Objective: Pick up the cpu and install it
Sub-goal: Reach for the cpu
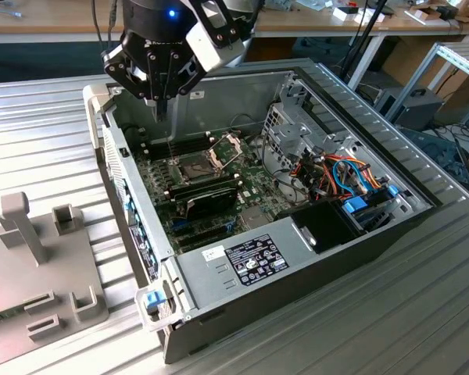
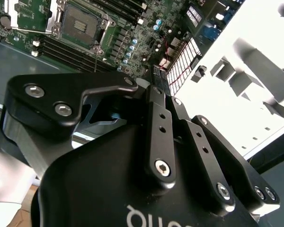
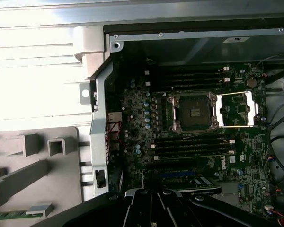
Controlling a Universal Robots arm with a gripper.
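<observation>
The cpu is out of view. My gripper (image 1: pixel 162 108) hangs over the rear wall of the open computer case (image 1: pixel 297 269), at the exterior view's upper left, with its two black fingers pressed together and pointing down. Nothing shows between them in the second wrist view, where the gripper (image 2: pixel 155 90) stands shut above the motherboard. The dark square socket (image 1: pixel 197 166) (image 3: pixel 194 112) (image 2: pixel 80 21) lies bare, its gold contacts showing. Its hinged metal frame (image 3: pixel 236 109) (image 1: pixel 228 144) is swung open to one side. The gripper is up and toward the exterior view's left of the socket, well above it.
Long black memory sticks (image 3: pixel 194 146) flank the socket. A grey fixture block (image 1: pixel 39 266) (image 3: pixel 38 165) with slots and posts stands outside the case on the ribbed metal table, at the exterior view's left. A drive cage (image 1: pixel 297 133) and coloured cables (image 1: pixel 348 176) fill the case's other end.
</observation>
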